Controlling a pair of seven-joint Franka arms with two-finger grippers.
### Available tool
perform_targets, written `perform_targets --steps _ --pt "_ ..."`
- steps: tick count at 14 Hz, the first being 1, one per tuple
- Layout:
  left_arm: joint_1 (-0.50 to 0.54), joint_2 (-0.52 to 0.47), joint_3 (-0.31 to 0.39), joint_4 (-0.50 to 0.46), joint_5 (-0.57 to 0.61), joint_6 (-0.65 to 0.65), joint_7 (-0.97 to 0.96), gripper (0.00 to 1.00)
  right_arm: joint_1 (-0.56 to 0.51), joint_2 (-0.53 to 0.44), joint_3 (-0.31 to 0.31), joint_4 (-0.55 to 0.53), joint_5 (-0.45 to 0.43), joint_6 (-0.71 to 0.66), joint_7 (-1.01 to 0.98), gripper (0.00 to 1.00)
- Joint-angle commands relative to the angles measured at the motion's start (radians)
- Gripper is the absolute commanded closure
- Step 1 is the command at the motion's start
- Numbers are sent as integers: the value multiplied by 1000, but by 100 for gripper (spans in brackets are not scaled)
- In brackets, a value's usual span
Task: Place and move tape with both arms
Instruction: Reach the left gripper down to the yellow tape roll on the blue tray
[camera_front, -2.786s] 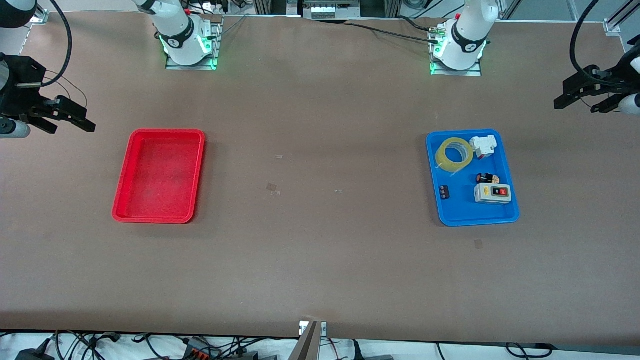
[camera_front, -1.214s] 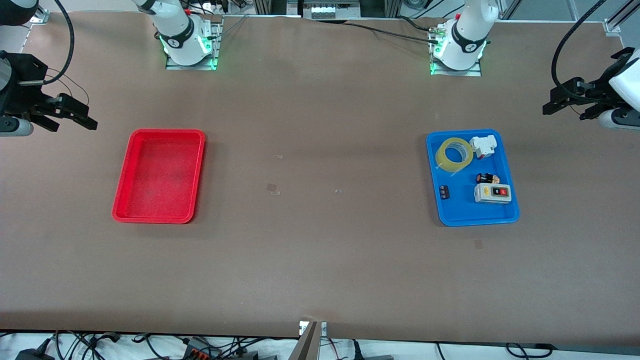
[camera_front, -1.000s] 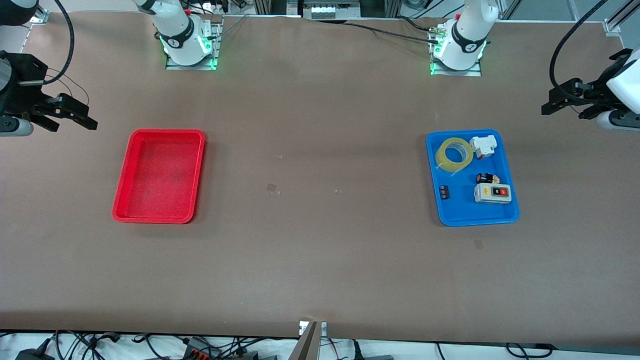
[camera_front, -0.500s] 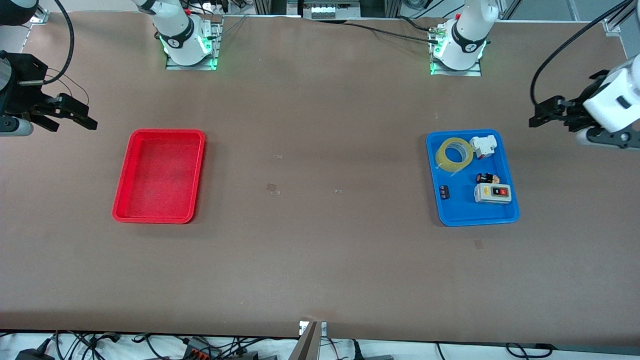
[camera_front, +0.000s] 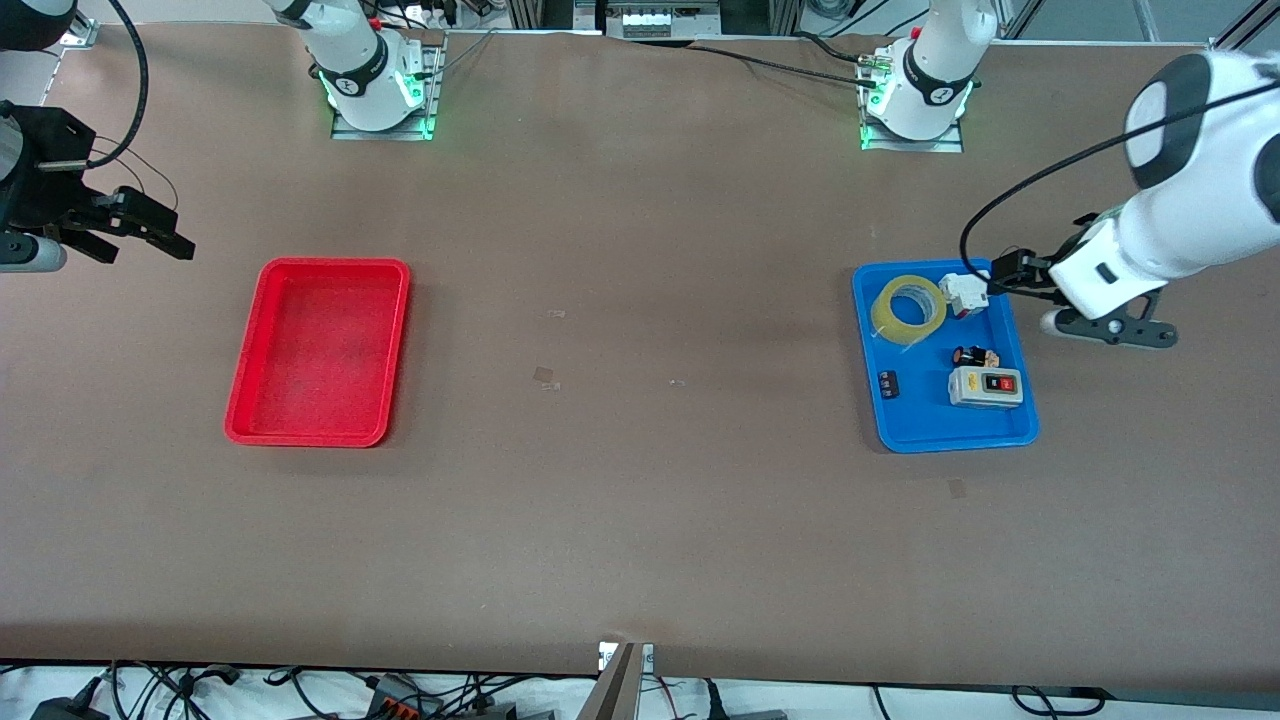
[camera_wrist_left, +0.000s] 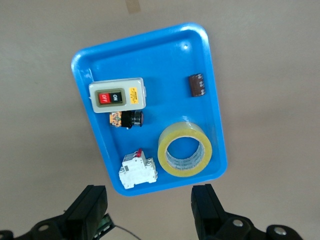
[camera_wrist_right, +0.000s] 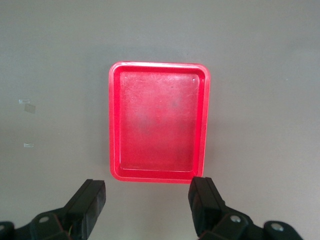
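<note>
The tape (camera_front: 908, 308), a yellowish translucent roll with a grey core, lies flat in the blue tray (camera_front: 940, 440), beside a white breaker (camera_front: 967, 293). My left gripper (camera_front: 1003, 275) hangs open over the tray's edge by that breaker and holds nothing. In the left wrist view the tape (camera_wrist_left: 185, 150) lies just past the open left gripper (camera_wrist_left: 149, 197), whose fingers straddle bare table at the tray's rim (camera_wrist_left: 80, 65). My right gripper (camera_front: 150, 255) waits open and empty in the air at the right arm's end, just off the red tray (camera_front: 318, 440). The right wrist view shows the same: the right gripper (camera_wrist_right: 147, 192) beside the red tray (camera_wrist_right: 114, 125).
The blue tray also holds a grey switch box (camera_front: 985, 386) with red and black buttons, a small black and red push button (camera_front: 975, 356) and a small dark part (camera_front: 888, 384). The red tray has nothing in it. Bits of clear tape stick to the table's middle.
My left arm has swung in from the table's end and come down over the blue tray's edge. The right arm has not moved. Both grippers have stayed open.
</note>
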Motion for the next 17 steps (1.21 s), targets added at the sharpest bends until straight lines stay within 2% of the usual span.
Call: perform_targets --steps 1,4,7,12,14,15,16,17 --pt "10 -40 -8 -166 15 145 7 0 -10 -16 12 -1 -7 -8 -6 0" --pt "13 -43 -8 -327 15 320 7 0 -10 -16 12 -1 -7 -8 -6 0" --pt "15 -15 -8 -438 15 480 5 0 -10 -18 13 -1 -7 -9 -6 0" --pt "18 116 -10 -449 3 580 -5 0 -10 -18 13 -1 -7 -8 -6 0" --pt "18 135 -10 -449 -62 581 -5 0 -10 -16 13 -1 -7 -6 -6 0" --pt "16 149 -10 -446 -103 581 -5 4 -10 -16 13 -1 -7 -6 -6 0" --pt "16 158 -10 -444 -131 581 -7 24 -10 -16 13 -1 -7 -6 -6 0" --pt "16 164 -10 -443 -143 581 -7 55 -10 -16 13 -1 -7 -6 -6 0"
